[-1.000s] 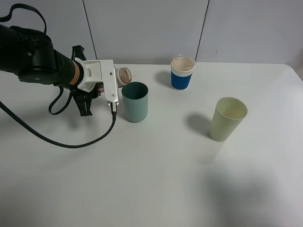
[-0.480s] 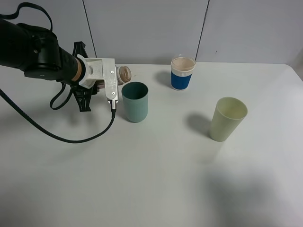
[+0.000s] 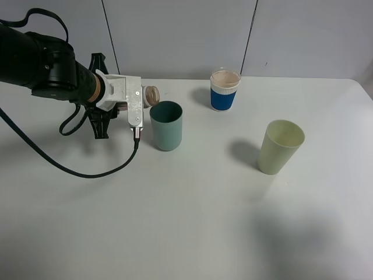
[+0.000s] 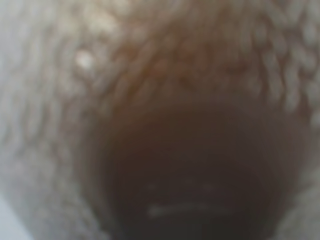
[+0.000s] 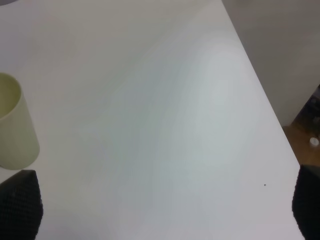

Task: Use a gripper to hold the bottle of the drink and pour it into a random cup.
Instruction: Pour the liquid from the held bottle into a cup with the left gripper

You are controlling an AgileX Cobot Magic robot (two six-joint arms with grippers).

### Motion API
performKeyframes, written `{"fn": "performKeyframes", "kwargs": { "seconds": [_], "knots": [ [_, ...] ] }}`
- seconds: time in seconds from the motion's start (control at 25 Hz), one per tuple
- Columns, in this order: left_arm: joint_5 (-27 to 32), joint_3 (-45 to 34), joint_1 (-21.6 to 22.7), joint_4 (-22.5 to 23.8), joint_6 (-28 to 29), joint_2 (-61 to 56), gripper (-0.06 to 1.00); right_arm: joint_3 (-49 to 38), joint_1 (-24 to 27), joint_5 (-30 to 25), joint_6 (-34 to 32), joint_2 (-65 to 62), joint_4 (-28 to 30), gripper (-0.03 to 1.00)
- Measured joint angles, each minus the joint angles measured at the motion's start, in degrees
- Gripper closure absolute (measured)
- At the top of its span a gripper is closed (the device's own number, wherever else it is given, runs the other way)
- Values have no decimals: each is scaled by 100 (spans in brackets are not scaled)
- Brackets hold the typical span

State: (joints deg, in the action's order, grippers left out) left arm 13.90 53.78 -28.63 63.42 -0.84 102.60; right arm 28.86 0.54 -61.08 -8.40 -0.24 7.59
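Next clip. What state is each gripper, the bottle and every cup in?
white boxy left gripper: shut on the small clear plastic bottle
small clear plastic bottle: tipped sideways, capless mouth toward the teal-green tumbler
teal-green tumbler: upright, contents not visible
blue-banded white cup: upright
pale yellow-green cup: upright, looks empty
right gripper: open, holding nothing

My left arm (image 3: pixel 44 64) reached in from the left side in its black sleeve. The wrist was rolled, so the left gripper (image 3: pixel 135 102) lay on its side above the table (image 3: pixel 204 204), with the cable (image 3: pixel 87 172) looping beneath it. Its fingers (image 3: pixel 137 108) were clamped tight on the bottle (image 3: pixel 152 94), which was tipped almost level. My right gripper (image 5: pixel 162 205) hung over the table, its dark fingers (image 5: pixel 17 205) spread wide apart.
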Motion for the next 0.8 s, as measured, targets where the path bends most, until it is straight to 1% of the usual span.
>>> {"fn": "performKeyframes", "kwargs": {
  "seconds": [0.2,0.36,0.48,0.8],
  "knots": [
    [99,152,-8,52,15,0,62,0,0,0,0,0,0,-3],
    [242,287,-154,141,15,0,62,0,0,0,0,0,0,-3],
    [248,317,-208,188,15,0,62,0,0,0,0,0,0,-3],
    [503,331,-280,410,17,0,62,0,0,0,0,0,0,-3]
  ]
}}
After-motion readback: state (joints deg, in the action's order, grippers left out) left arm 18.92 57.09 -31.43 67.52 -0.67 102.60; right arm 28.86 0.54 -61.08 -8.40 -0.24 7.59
